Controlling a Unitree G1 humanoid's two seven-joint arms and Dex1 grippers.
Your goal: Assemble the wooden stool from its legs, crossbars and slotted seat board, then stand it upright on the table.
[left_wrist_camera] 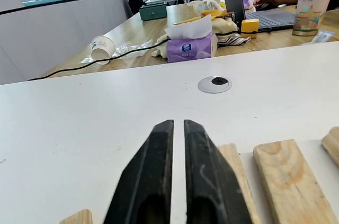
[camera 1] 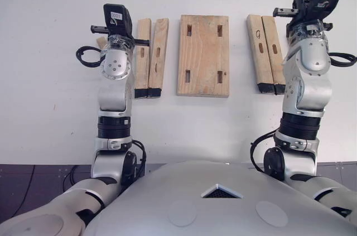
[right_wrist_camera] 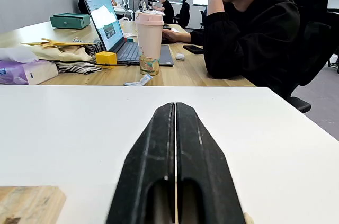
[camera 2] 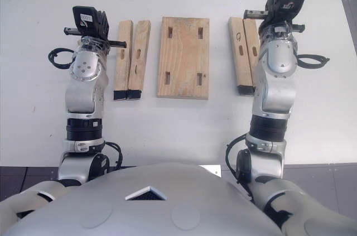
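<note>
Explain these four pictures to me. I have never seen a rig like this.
This is a humanoid robot with two arms, each ending in two-fingered jaws. The two overhead pictures come from the paired cameras on its head, looking down over the arms. The other two come from a camera on each wrist, looking along the black jaws toward an office behind. On the white table a wooden board with four slots lies flat between a left pair of sticks and a right pair of sticks, all slotted. Nothing is held: the right jaws are shut, the left jaws a thin gap apart, both empty.
</note>
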